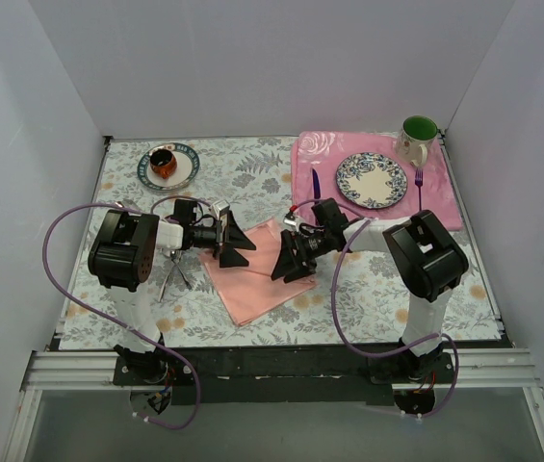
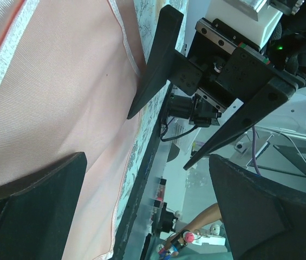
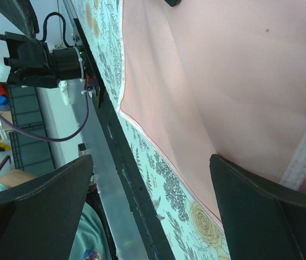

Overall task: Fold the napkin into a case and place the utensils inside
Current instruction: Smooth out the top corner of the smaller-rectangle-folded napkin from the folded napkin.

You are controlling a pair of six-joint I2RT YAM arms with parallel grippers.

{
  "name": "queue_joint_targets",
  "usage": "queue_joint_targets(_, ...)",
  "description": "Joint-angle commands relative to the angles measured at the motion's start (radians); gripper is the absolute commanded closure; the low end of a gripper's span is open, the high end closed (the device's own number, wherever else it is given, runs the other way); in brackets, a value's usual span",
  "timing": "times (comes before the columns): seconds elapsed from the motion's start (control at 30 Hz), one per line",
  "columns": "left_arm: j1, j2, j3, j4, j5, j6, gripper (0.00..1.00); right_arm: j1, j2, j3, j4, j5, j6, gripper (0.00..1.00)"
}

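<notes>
Floral table | napkin flat between left claw and right claw; both wide open, holding nothing

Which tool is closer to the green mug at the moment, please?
Right. The right tool sits over the pink napkin, the mug beyond it to the right; the left tool is further left.

Rose placemat — patterned plate, green mug, purple fork, knife
</notes>
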State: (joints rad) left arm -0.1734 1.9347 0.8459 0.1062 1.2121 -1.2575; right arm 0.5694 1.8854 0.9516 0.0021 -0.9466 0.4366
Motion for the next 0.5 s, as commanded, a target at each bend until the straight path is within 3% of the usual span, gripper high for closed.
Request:
queue_joint_targets(0.0,0.025,-0.006,-0.030,-0.007,-0.120,0.049,0.02,-0.052,0.011,-0.048,-0.126,0.069,-0.102,0.01)
queue_joint_targets(0.2,0.034,-0.013,-0.031,-0.010,-0.102,0.056,0.02,-0.086,-0.026,-0.066,-0.223,0.023,-0.186,0.01)
queue_joint_targets(0.47,-0.006,-0.127,-0.019,0.021,-0.013,0.049,0.02,-0.088,-0.034,-0.063,-0.185,-0.029,-0.151,0.01)
